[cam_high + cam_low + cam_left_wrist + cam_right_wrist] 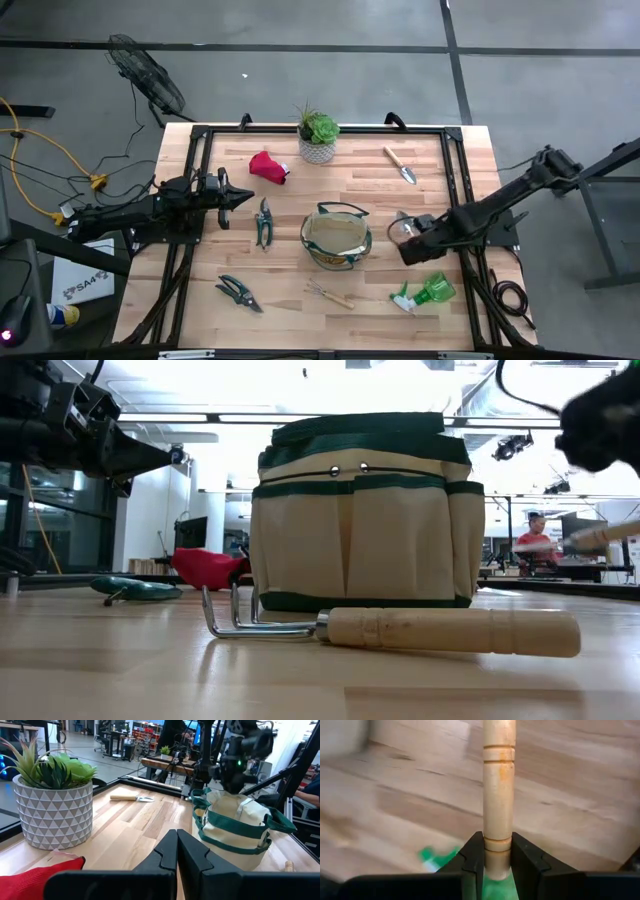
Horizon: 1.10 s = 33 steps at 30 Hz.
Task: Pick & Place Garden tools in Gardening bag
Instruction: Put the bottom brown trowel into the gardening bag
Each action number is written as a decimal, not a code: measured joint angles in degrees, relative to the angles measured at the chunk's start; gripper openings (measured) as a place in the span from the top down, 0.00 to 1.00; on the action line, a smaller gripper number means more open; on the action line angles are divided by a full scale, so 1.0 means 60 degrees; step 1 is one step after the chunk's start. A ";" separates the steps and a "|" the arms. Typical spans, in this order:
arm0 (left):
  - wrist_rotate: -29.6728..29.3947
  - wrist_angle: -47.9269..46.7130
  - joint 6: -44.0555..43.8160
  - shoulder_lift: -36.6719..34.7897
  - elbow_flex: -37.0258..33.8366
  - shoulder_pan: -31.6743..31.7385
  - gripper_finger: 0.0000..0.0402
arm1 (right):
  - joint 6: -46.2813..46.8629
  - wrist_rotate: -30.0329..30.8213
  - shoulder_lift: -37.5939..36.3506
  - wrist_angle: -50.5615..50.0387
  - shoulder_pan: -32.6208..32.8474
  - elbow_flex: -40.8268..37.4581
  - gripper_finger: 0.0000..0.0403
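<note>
Nearest the camera, the hand rake (400, 628) lies before the gardening bag (336, 238) in the middle of the desk (330, 180), while the right gripper (496, 854), beside the bag toward the right edge, has its jaws clamped on the stiff, light, smooth wooden handle of a trowel (498, 780), and the left gripper (176, 851), closed on nothing, waits near the left edge.

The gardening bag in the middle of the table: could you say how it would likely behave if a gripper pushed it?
The gardening bag looks like soft fabric, so its wall would probably dent before the bag slides. It stands upright on a broad base, so tipping seems unlikely. Its loop handles look floppy.
</note>
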 joint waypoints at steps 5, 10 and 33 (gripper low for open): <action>-0.0002 0.0000 -0.0001 0.0000 0.0000 0.0001 1.00 | 0.0416 0.0481 -0.1291 0.0481 0.0000 0.0000 0.85; 0.0000 0.0000 0.0000 0.0000 0.0000 0.0000 1.00 | 0.0413 0.1357 -0.1954 0.1146 0.0000 0.0000 0.85; 0.0089 0.0406 -0.0271 0.0004 0.0314 0.0000 1.00 | -0.1192 0.3469 -0.2053 0.4972 -0.0669 0.0004 0.85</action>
